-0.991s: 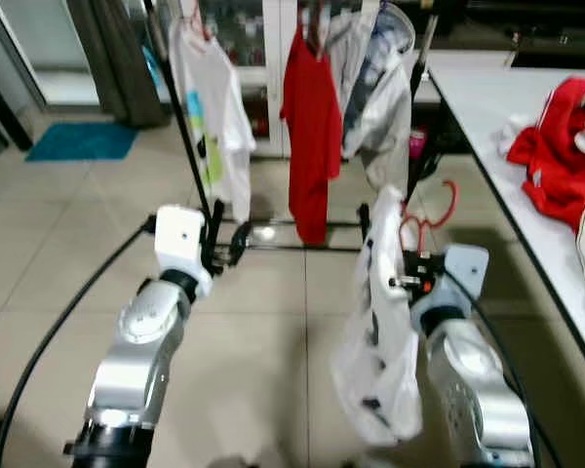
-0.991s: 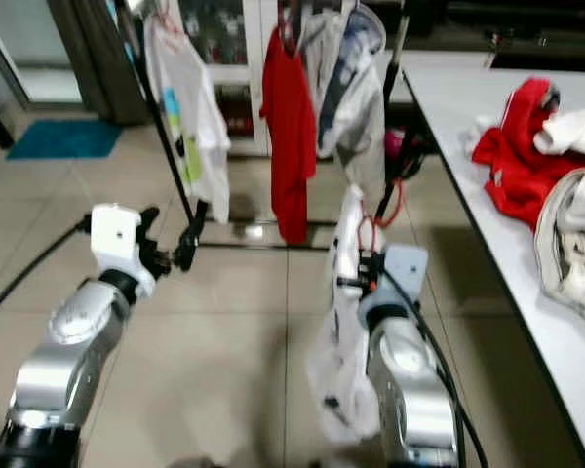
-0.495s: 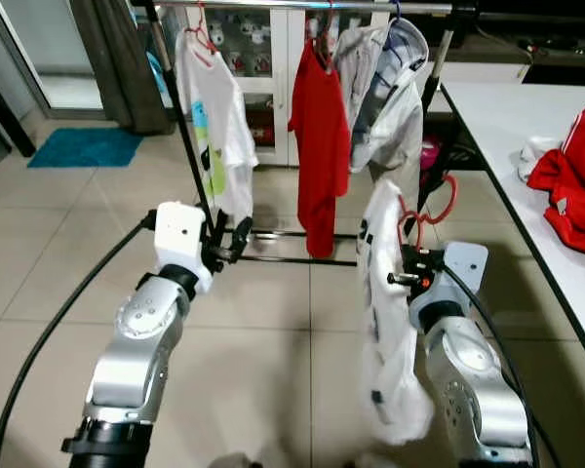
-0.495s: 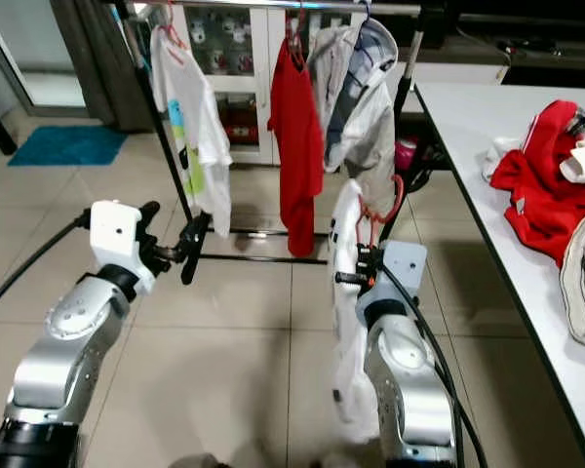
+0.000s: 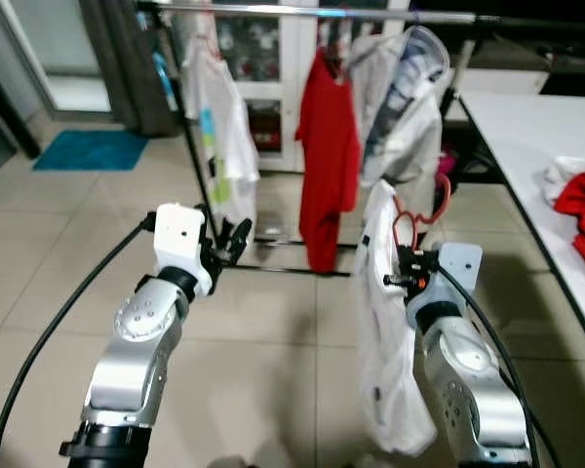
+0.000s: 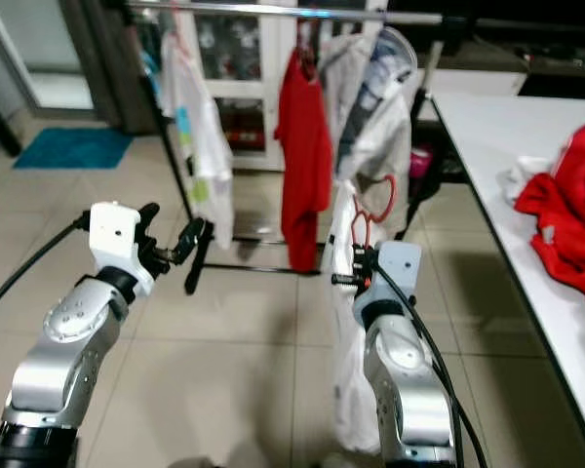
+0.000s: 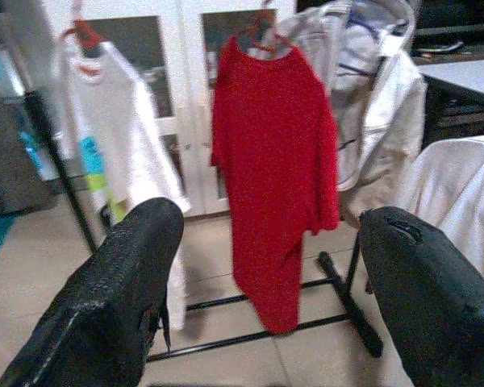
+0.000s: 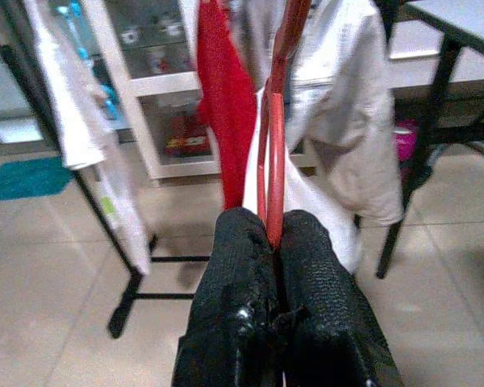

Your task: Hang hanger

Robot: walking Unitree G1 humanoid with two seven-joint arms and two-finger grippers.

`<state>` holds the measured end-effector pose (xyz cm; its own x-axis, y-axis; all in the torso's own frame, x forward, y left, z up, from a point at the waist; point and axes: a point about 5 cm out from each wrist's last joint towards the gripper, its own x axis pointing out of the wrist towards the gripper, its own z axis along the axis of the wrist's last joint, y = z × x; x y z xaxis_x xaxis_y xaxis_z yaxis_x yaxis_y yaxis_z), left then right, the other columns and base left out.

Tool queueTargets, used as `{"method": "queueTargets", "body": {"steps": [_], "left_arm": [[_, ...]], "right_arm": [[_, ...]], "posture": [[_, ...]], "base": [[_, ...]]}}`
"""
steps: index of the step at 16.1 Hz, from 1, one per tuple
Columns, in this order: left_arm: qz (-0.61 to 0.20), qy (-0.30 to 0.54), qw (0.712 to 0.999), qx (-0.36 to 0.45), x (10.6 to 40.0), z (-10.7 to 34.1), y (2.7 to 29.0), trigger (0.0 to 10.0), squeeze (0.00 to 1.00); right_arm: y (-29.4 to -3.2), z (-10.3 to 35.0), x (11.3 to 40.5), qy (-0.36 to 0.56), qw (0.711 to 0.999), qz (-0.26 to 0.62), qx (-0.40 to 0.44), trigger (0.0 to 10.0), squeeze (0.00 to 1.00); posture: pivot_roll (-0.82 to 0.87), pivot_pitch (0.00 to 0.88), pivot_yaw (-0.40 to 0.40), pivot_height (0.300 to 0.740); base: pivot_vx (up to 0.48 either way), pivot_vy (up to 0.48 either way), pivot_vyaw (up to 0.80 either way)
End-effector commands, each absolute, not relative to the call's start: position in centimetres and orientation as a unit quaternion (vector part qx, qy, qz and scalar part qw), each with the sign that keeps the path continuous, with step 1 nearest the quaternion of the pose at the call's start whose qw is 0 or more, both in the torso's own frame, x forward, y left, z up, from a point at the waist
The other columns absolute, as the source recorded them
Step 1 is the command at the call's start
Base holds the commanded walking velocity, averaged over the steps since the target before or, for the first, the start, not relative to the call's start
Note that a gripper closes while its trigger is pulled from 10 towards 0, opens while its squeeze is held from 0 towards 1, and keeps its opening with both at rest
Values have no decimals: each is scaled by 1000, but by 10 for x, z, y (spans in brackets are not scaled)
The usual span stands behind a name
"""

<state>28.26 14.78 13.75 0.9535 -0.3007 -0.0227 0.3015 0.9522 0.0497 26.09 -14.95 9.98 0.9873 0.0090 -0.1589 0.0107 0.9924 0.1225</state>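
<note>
Gripping a red hanger [image 8: 275, 137] with a white shirt [image 5: 382, 322] at frame centre, right end effector [image 8: 276, 234] clenched; left end effector [image 7: 266, 266] spread, empty.

Both silver arms reach forward at about the same height. The left hand [image 5: 232, 237] points ahead with its two black fingers [image 7: 125, 302] spread wide apart and nothing between them. The right hand [image 8: 276, 242] has its fingers pressed together, pinching a thin red hanger [image 8: 275, 161].

You have two silver arms, each ending in a white boxy wrist. Black cables trail back from both. The left gripper [image 5: 236, 237] and right gripper [image 8: 276, 242] have textured black fingers.
</note>
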Motion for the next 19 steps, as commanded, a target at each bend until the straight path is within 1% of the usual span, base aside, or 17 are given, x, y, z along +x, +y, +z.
{"method": "queueTargets", "body": {"steps": [1, 8, 9, 10, 19], "left_arm": [[-164, 7, 986, 28, 280, 137, 142, 10000, 0], [-170, 6, 985, 33, 278, 136, 142, 10000, 0], [-169, 5, 985, 32, 278, 137, 142, 10000, 0], [-168, 5, 985, 31, 278, 137, 142, 10000, 0], [-164, 3, 986, 30, 278, 137, 141, 10000, 0]], "right_arm": [[-156, 104, 259, 66, 996, -12, 53, 10000, 0], [-154, 102, 259, 66, 997, -1, 48, 10000, 0], [-151, 103, 260, 64, 997, 7, 36, 10000, 0], [-151, 103, 260, 64, 997, 6, 41, 10000, 0], [-152, 105, 262, 57, 997, -4, 54, 10000, 0]], "posture": [[48, 54, 12, 740], [55, 25, 11, 740], [57, 20, 12, 740], [57, 20, 11, 740], [59, 29, -1, 740]], "base": [[345, 0, 0], [346, 0, 0], [341, 0, 800], [345, 0, 800], [346, 0, 0]]}}
